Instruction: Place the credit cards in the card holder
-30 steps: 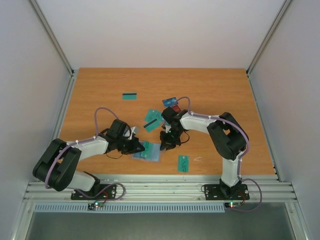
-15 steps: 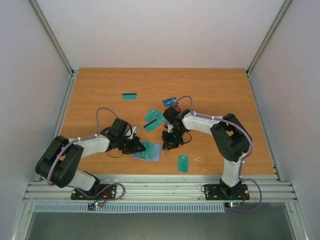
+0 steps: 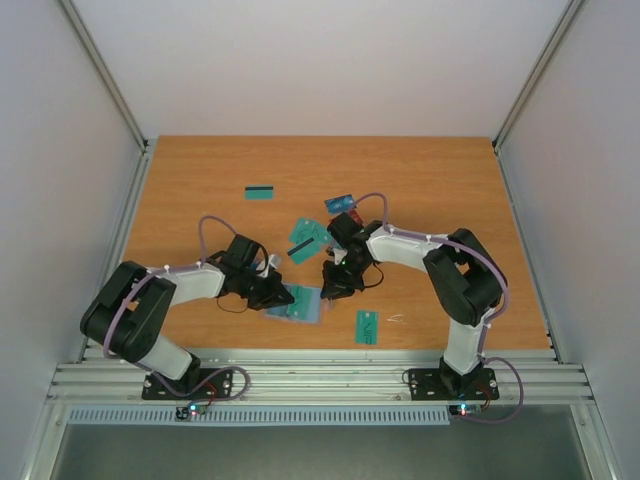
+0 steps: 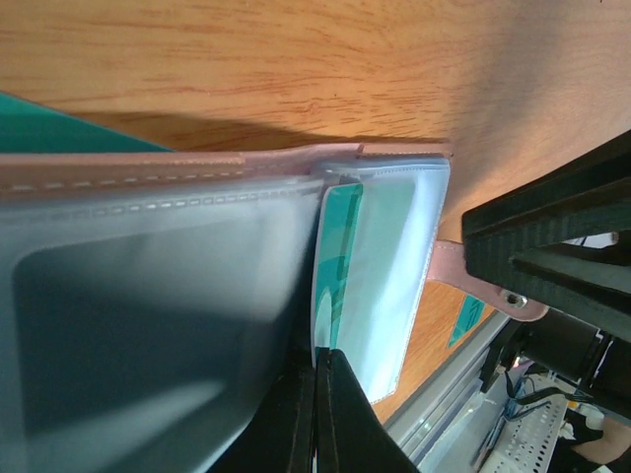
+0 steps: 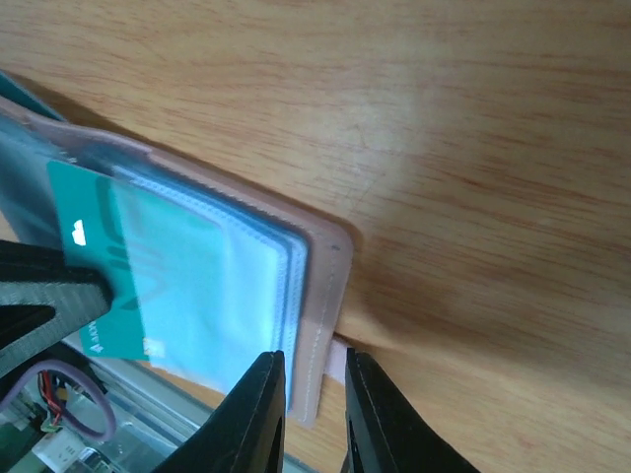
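The left gripper (image 4: 315, 370) is pressed together at the edge of the teal card in the card holder (image 4: 148, 172). The right gripper (image 5: 314, 363), narrowly parted, straddles the holder's edge; I cannot tell whether it grips. A teal card (image 5: 87, 232) sits halfway into the holder.

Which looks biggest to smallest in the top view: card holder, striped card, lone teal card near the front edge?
1. card holder, opened out, clearly largest.
2. teal card.
3. striped card.
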Action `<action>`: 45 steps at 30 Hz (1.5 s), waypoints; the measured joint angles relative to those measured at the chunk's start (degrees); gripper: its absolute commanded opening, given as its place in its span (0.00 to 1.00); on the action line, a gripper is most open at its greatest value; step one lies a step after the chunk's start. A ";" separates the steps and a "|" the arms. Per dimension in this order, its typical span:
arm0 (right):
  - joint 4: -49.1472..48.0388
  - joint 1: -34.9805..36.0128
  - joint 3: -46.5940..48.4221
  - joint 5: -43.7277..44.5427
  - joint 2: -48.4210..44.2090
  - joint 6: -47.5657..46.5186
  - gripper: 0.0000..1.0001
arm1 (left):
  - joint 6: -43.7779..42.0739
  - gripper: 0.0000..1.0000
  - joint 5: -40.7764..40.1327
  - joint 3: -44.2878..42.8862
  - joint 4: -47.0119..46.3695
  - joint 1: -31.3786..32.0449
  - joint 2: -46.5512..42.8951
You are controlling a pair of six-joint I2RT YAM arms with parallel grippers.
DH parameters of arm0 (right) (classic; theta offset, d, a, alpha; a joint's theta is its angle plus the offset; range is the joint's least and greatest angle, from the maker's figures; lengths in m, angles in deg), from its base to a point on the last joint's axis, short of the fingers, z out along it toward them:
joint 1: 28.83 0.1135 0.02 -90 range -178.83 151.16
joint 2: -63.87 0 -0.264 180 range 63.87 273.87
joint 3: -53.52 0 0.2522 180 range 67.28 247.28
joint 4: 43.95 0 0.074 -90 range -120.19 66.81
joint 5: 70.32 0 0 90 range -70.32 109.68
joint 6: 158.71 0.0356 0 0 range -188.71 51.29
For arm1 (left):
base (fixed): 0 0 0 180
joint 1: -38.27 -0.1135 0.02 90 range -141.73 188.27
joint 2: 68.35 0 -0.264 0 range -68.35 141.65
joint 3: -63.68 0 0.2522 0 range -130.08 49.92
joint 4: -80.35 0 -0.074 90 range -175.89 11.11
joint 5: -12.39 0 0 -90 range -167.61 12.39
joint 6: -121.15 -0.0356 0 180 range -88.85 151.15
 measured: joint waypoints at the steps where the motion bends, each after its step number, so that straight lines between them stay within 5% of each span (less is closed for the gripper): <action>1: -0.35 0.00 -0.35 -0.11 0.22 0.04 0.19 | 0.22 0.00 0.17 -0.20 0.00 0.07 0.26; 9: -2.27 -0.26 -1.95 -2.14 1.90 0.37 0.09 | 1.99 0.00 0.87 -1.16 -0.83 1.27 2.47; 29: -2.10 -0.66 -1.97 -2.93 2.40 0.35 0.08 | 3.28 0.01 1.57 -4.11 -1.53 4.28 6.54; 45: -2.10 -0.55 -1.99 -1.44 1.70 0.39 0.09 | 0.92 0.35 -3.15 -5.99 6.32 5.86 3.32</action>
